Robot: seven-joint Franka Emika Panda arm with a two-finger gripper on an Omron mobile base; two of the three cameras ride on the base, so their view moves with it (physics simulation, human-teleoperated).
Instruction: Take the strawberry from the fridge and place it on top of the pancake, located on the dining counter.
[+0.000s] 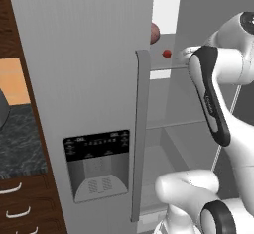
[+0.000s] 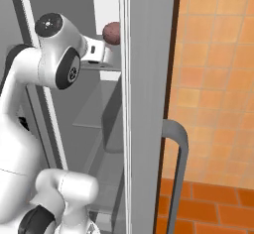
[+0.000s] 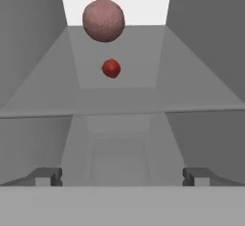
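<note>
The tall grey two-door fridge (image 1: 84,79) stands with its right compartment open, and the white arm reaches into it at shelf height. In the hand view the two small dark fingertips (image 3: 48,176) of the gripper (image 3: 122,177) sit far apart at the bottom corners, so the claw is spread wide and pinches nothing. The tiny bright red rounded strawberry (image 3: 111,68) rests on the pale grey fridge shelf (image 3: 119,100), straight ahead of the claw at about twelve o'clock, a touch toward eleven, and well apart from the fingertips. Just behind it, further toward twelve, sits the larger dull reddish-brown round fruit (image 3: 103,20), near the berry but not touching it. From the left base view the strawberry (image 1: 166,53) lies at nine o'clock of the hand. The berry is nearly round, with no long axis to match, so the coming move probably needs a straight advance along the shelf, stopping short of the bigger fruit.
</note>
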